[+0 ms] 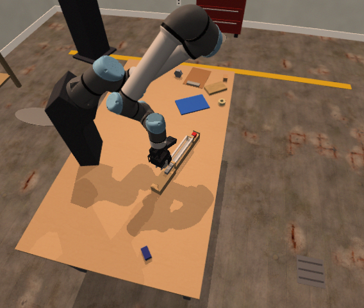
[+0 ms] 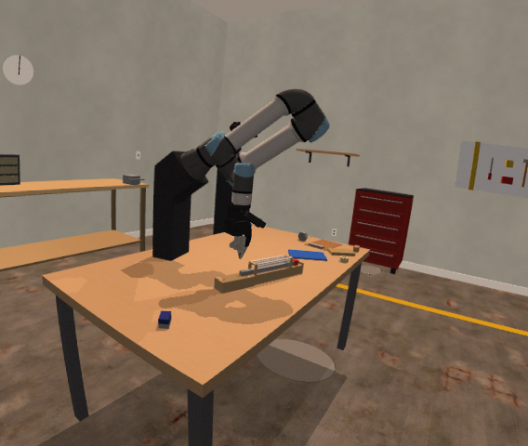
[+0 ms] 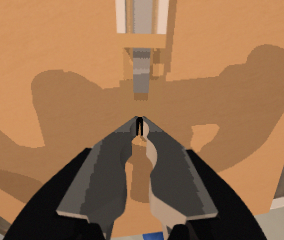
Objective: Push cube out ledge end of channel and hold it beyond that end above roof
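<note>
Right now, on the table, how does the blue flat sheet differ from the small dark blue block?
The blue flat sheet is thin, wide and brighter blue; the small dark blue block is thicker, much smaller and darker. The sheet lies at the far end beyond the channel, among other small items; the block lies alone near the table's near edge. Both rest flat, untouched by the gripper.

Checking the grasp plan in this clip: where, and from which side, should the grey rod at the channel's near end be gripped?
Probably the stub of the grey rod that sticks out of the channel, taken from above with jaws across its narrow width: it lies flat, and only that end is uncovered. The gripper is shut and empty, so open first.
</note>
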